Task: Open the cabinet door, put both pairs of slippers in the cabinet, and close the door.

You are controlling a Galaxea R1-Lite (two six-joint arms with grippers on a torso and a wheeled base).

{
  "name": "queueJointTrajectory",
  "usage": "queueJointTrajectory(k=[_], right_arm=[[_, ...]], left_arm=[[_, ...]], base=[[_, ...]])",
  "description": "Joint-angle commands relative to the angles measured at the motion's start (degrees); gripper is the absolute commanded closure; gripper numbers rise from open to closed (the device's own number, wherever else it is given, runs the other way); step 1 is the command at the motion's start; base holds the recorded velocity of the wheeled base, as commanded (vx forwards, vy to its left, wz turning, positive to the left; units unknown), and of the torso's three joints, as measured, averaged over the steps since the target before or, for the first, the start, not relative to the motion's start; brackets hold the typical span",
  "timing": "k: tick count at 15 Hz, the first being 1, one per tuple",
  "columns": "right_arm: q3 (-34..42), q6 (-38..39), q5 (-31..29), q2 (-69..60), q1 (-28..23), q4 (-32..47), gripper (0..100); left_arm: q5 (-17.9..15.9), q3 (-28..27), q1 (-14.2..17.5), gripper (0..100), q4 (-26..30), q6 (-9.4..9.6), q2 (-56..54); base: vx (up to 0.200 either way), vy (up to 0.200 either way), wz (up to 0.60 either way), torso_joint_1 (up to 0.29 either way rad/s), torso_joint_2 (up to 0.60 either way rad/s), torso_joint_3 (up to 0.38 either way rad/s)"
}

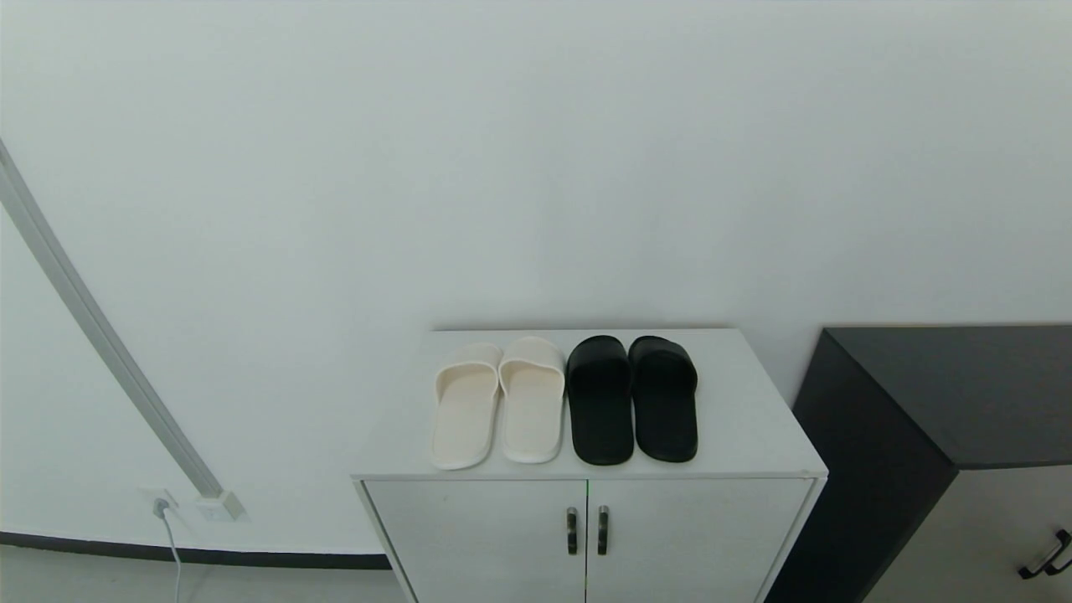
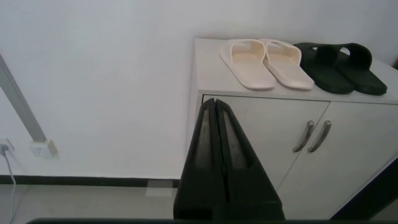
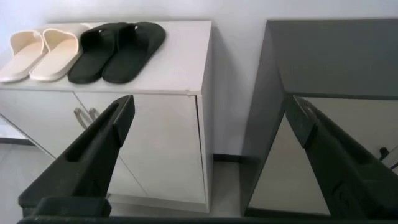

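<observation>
On top of the cabinet (image 1: 754, 419) the white slippers (image 1: 498, 402) and black slippers (image 1: 632, 400) were set side by side, touching. Its doors (image 1: 494, 536) were shut. The left gripper (image 2: 216, 104) was held before the cabinet, fingers pressed together. The right gripper (image 3: 210, 106) was held there too, fingers spread wide, empty.

1. A plain white wall (image 1: 536, 167) fills the background.
2. A grey conduit strip (image 1: 92, 322) slants down the wall to a small white box (image 1: 220, 506).
3. Just beside that box is a wall socket (image 1: 157, 500), with a grey cable (image 1: 173, 548) hanging from it.
4. A black skirting strip (image 1: 193, 554) lines the wall's foot.
5. A dark cabinet (image 1: 946, 402) stands at the right, with a black handle (image 1: 1045, 557) on its paler front.
</observation>
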Motion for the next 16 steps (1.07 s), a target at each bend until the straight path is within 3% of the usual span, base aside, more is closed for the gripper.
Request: queueJointTrajectory(k=[1,5,10,12,16], right_arm=[[-2.87,1.84,0.0,20.01,2.93,-9.97,0],[-9.02,2.98,-5.63,34.16,9.08,-19.11,0],[-16.49,8.25,-23.82,42.95,29.2,-19.99,0],[-20.8,12.03,-34.63,48.57,38.17,-20.16,0],[-25.1,14.67,-40.35,57.71,43.18,-23.86,0]], left_arm=[[0.02,0.02,0.01,100,0.0,-0.04,0.05],[0.02,0.02,0.01,100,0.0,-0.04,0.05],[0.02,-0.07,0.01,100,0.0,-0.04,0.05],[0.02,-0.07,0.01,100,0.0,-0.04,0.05],[0.02,-0.07,0.01,100,0.0,-0.04,0.05]], base=[[0.0,0.0,0.0,0.0,0.0,0.0],[0.0,0.0,0.0,0.0,0.0,0.0],[0.0,0.0,0.0,0.0,0.0,0.0],[0.0,0.0,0.0,0.0,0.0,0.0],[0.0,0.0,0.0,0.0,0.0,0.0]])
